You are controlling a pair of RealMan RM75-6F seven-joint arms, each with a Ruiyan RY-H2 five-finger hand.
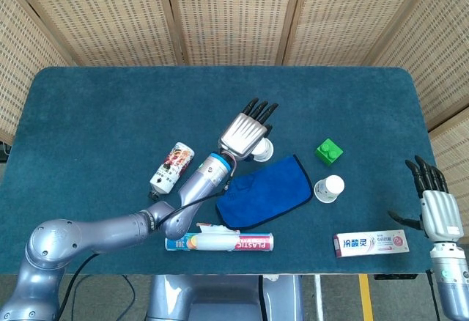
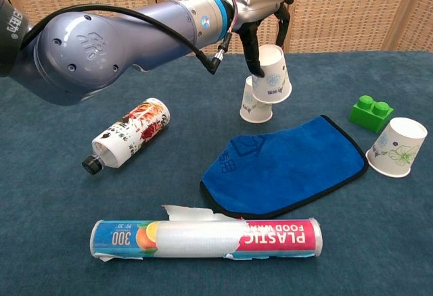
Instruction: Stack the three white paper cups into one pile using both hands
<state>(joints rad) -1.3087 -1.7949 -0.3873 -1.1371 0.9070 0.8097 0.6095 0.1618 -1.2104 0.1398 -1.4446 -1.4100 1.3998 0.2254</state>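
Observation:
My left hand (image 2: 260,2) grips an upside-down white paper cup (image 2: 274,74) and holds it tilted just above a second inverted cup (image 2: 256,108) standing on the table. The held cup's rim overlaps the top of the standing one. In the head view my left hand (image 1: 248,132) covers both, and only a white edge of a cup (image 1: 263,150) shows beneath it. The third cup (image 2: 397,147) (image 1: 329,188) stands inverted at the right, past the cloth. My right hand (image 1: 437,205) hangs off the table's right edge, fingers spread and holding nothing.
A blue cloth (image 2: 284,164) lies just in front of the cups. A green block (image 2: 371,113) sits beside the third cup. A bottle (image 2: 128,134) lies at the left, a plastic-wrap roll (image 2: 206,238) along the front, and a toothpaste box (image 1: 370,243) at the front right.

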